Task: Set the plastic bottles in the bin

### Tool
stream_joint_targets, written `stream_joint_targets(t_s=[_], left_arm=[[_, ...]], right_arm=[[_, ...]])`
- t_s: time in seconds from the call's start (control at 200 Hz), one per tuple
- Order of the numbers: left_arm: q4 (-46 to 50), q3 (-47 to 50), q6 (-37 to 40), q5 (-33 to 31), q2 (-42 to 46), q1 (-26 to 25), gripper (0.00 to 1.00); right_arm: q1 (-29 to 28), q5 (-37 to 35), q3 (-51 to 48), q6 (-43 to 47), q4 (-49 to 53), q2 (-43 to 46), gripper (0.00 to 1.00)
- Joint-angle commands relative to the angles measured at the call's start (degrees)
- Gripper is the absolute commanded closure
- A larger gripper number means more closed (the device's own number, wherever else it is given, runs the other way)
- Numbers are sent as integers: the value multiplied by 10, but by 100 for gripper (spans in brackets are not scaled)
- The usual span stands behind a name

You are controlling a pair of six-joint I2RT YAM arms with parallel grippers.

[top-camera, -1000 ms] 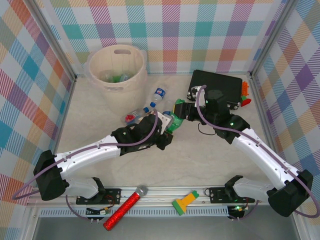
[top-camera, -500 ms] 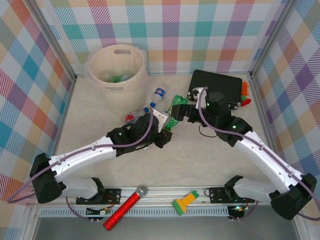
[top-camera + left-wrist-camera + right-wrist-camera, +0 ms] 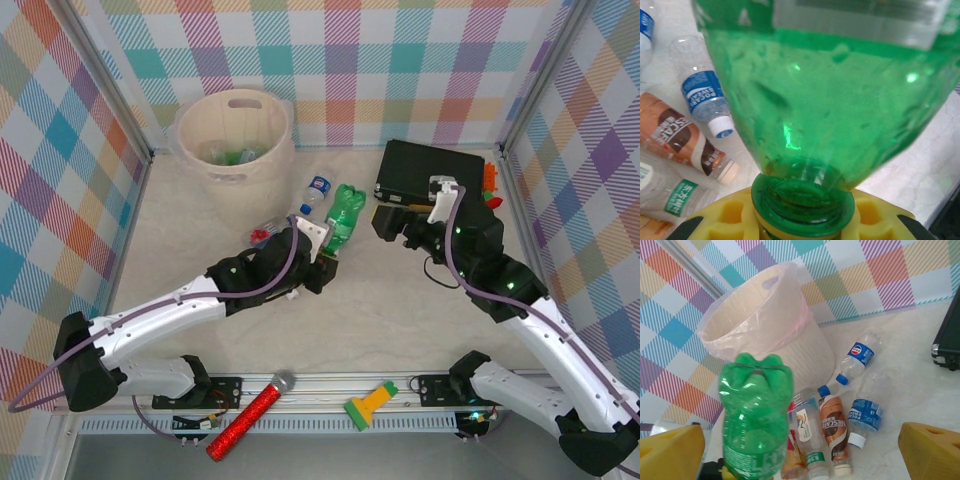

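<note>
Bin stands far left, what look like bottles inside. Left gripper grips the green bottle by its neck, base upward, right of the bin. Right gripper gapes wide and empty close by. Smaller loose bottles lie beside the bin.

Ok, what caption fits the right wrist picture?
Green bottle held upside down by the cream bin, other bottles lying nearby.

POCARI SWEAT on clear bottle; NESCAFE on brown bottle.
</note>
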State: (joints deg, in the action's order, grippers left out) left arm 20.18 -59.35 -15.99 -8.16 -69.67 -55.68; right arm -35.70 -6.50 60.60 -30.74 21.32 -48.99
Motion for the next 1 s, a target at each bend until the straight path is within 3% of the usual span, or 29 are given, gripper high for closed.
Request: stream_joint_targets(t_s=[0.0, 0.26, 0.44, 0.685, 0.995], left_arm=[[33, -30, 3, -35, 28, 14, 100], [108, -114, 5, -21, 53, 117, 100], [153, -187, 28, -28, 39, 197, 99], [193, -300, 5, 27, -35, 332, 99], [206, -394, -17, 52, -146, 420, 99]], right_arm=[[-1, -17, -14, 11, 2, 16, 1], [-1, 3, -25, 13, -1, 26, 1], [-1, 59, -28, 24, -15, 25, 1], [-2, 113, -24, 23, -27, 16, 1], [-3, 165, -13, 37, -40, 9, 1]])
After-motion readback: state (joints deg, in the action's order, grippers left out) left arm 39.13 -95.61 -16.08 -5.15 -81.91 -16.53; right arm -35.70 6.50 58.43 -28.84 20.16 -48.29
